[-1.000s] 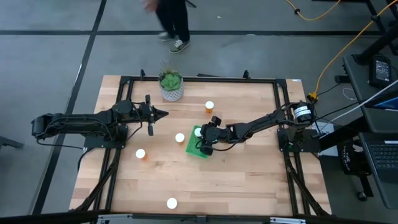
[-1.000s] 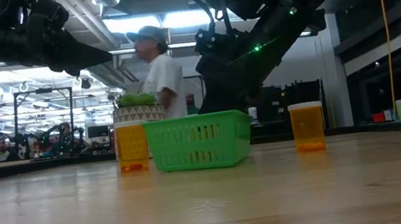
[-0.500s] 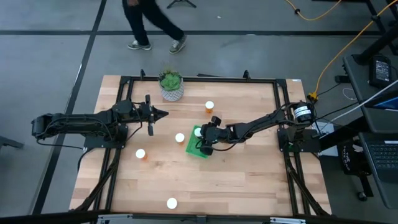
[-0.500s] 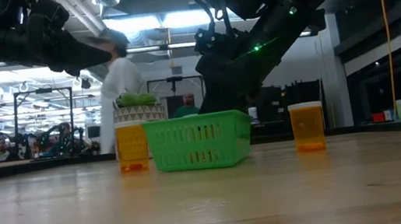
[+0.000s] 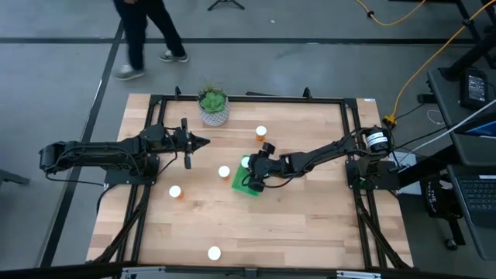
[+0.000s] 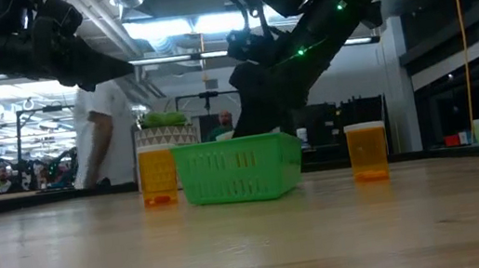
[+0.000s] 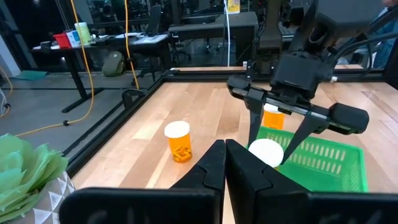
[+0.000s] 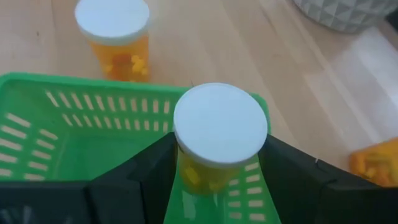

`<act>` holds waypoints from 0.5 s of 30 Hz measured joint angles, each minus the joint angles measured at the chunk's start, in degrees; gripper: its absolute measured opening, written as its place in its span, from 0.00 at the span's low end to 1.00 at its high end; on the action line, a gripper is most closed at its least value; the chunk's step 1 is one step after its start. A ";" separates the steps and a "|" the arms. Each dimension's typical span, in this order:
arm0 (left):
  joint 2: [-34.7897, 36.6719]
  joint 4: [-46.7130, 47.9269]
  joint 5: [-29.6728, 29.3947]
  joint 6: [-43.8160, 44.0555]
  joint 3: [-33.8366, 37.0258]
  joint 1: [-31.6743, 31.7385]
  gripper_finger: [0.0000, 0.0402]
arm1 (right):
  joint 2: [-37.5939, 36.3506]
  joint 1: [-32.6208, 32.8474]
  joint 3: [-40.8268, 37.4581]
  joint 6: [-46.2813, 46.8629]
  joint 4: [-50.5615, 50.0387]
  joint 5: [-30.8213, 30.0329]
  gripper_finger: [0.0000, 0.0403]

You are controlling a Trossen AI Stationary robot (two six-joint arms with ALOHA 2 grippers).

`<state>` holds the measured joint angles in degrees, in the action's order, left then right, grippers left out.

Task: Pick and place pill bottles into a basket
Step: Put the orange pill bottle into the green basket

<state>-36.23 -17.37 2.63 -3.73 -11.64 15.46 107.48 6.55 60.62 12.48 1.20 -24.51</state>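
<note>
Bottle (image 8: pixel 219 140) in pincer (image 8: pixel 217 168) inside basket (image 8: pixel 74 143)

Green basket (image 6: pixel 240 169) resting on the wooden table (image 6: pixel 255 244), with 1 orange pill bottle (image 6: pixel 157 176) just beside it on one side and another bottle (image 6: pixel 368 150) farther off on the other. Dark arm (image 6: pixel 300 31) reaching down behind the basket, green light glowing on it. Second dark arm (image 6: pixel 29 41) raised at upper left. Person (image 6: pixel 103 134) standing in the room beyond.
</note>
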 joint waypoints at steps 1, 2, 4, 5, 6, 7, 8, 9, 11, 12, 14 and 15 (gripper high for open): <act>0.01 0.00 -0.02 0.00 0.00 0.02 0.02 | 0.00 0.00 0.00 0.72 -0.41 0.00 0.55; 0.02 0.00 -0.02 0.00 0.00 0.00 0.02 | 0.00 0.00 0.00 0.91 -0.73 0.02 0.55; 0.01 0.00 -0.01 0.00 0.00 0.01 0.02 | 0.00 0.00 0.00 0.96 -0.98 0.04 0.55; 0.01 0.00 0.00 0.00 0.00 0.02 0.02 | 0.00 0.00 0.00 0.89 -0.91 0.07 0.55; 0.02 0.02 0.00 0.00 0.00 0.02 0.02 | 0.00 0.00 0.00 0.81 -0.88 0.07 0.55; 0.00 0.02 -0.01 0.01 0.00 0.01 0.02 | 0.00 0.00 0.00 0.85 -0.90 0.10 0.55; 0.02 0.02 -0.01 0.05 0.00 0.02 0.02 | 0.00 0.00 0.00 0.97 -0.90 0.12 0.55; 0.00 0.02 -0.02 0.09 0.00 0.01 0.02 | 0.00 0.00 0.00 1.44 -0.88 0.12 0.55; 0.01 0.02 -0.01 0.09 0.00 0.02 0.02 | 0.00 0.00 0.00 2.93 -0.88 0.13 0.55; 0.02 0.02 0.00 0.13 0.00 0.02 0.02 | 0.00 0.00 0.00 3.64 -0.88 0.13 0.55; 0.00 0.02 0.00 0.13 0.00 0.01 0.02 | 0.00 0.00 0.00 3.79 -0.84 0.13 0.55; 0.02 0.02 -0.01 0.15 0.00 0.01 0.02 | 0.00 0.00 0.00 3.81 -0.85 0.13 0.55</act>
<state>-36.21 -17.34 2.63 -3.57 -11.64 15.48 107.48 6.55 60.62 16.29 0.35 -24.38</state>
